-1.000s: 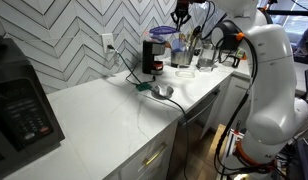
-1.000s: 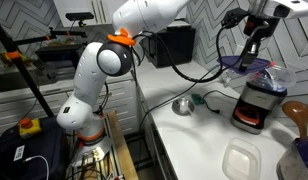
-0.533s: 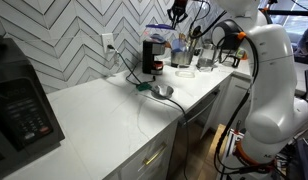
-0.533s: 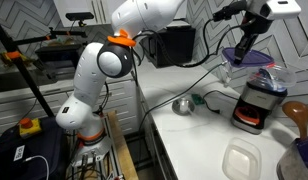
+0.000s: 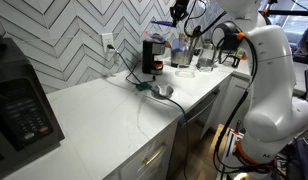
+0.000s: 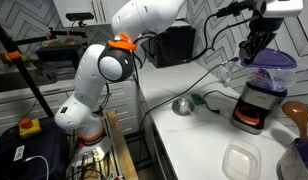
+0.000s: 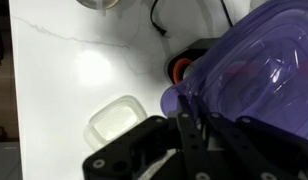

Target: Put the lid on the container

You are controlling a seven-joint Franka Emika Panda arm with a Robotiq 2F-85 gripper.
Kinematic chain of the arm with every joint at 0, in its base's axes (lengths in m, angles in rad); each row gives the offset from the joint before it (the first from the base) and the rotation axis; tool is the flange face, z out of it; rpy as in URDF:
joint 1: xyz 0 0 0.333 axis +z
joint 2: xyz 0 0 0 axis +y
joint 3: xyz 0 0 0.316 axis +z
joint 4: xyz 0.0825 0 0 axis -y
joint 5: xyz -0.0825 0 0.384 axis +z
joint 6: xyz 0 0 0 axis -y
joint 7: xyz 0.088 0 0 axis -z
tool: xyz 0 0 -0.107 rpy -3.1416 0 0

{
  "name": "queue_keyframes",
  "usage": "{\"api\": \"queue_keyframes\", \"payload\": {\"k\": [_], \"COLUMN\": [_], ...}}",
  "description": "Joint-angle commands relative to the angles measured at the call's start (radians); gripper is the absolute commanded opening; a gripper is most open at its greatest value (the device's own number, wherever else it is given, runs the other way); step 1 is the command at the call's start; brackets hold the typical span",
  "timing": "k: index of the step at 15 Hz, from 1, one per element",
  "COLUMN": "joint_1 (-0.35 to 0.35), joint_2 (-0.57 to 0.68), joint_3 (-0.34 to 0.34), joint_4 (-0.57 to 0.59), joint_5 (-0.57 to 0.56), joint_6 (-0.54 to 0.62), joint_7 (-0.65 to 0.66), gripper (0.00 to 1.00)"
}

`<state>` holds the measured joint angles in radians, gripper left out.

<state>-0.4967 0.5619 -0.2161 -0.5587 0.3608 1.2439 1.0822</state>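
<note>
The purple lid hangs tilted just above the tall black coffee maker, which stands at the back of the white counter. My gripper is shut on the lid's near edge. In the wrist view the lid fills the right side, and my gripper pinches its rim. Part of the coffee maker, with an orange ring, shows under the lid. In an exterior view my gripper is just above the coffee maker.
A small metal bowl and a cable lie on the counter next to the coffee maker. A white square tub sits nearer the counter edge. A wooden spoon and jars stand close by. A big black appliance is at the far end.
My gripper has carried the lid up and sideways. It was already just over the coffee maker's top and is now slightly higher, still held.
</note>
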Motion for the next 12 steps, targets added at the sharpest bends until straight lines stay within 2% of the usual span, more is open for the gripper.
{"api": "queue_keyframes", "payload": {"k": [1, 4, 5, 12], "joint_1": [-0.001, 0.016, 0.002, 0.016], "joint_2": [0.017, 0.036, 0.071, 0.140], "joint_3": [0.012, 0.018, 0.056, 0.096], "joint_4": [0.005, 0.011, 0.071, 0.133], "joint_5": [0.032, 0.030, 0.007, -0.026], "joint_6": [0.053, 0.090, 0.074, 0.105], "joint_7": [0.038, 0.078, 0.101, 0.293], "gripper": [0.02, 0.02, 0.02, 0.02]}}
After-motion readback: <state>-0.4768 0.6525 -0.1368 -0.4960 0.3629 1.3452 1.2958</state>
